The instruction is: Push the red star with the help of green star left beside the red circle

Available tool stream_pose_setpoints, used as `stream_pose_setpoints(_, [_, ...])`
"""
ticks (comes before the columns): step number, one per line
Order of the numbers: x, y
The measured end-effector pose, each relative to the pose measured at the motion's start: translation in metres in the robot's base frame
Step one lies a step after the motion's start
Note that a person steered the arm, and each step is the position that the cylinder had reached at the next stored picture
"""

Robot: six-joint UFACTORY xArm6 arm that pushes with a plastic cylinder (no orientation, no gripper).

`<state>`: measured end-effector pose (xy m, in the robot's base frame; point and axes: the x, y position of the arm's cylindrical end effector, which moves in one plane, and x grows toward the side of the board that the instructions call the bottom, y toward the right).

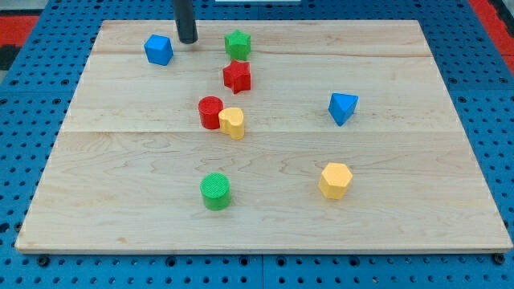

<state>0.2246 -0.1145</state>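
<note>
The end effector is a bare rod holding nothing; my tip (187,40) is placed left of the green star (238,42). If the green star is pushed off-centre, the red star (237,76) just below it could be missed or driven into the yellow heart (233,123) touching the red circle (210,111).

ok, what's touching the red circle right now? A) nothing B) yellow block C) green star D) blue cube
B: the yellow block sits against the red circle on the view's right; the green star and blue cube lie well above.
</note>
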Motion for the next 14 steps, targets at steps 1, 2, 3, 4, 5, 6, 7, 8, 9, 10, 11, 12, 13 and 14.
stream_pose_setpoints(1, [-0.005,0.036])
stream_pose_setpoints(2, [0.027,0.081])
stream_pose_setpoints(3, [0.066,0.092])
stream_pose_setpoints(4, [0.04,0.095])
stream_pose_setpoints(5, [0.047,0.13])
stream_pose_setpoints(6, [0.082,0.135])
stream_pose_setpoints(7, [0.115,0.099])
stream_pose_setpoints(8, [0.111,0.088])
stream_pose_setpoints(9, [0.094,0.056])
stream_pose_setpoints(10, [0.117,0.031])
stream_pose_setpoints(11, [0.161,0.037])
stream_pose_setpoints(12, [0.158,0.048])
stream_pose_setpoints(13, [0.136,0.111])
stream_pose_setpoints(14, [0.202,0.173])
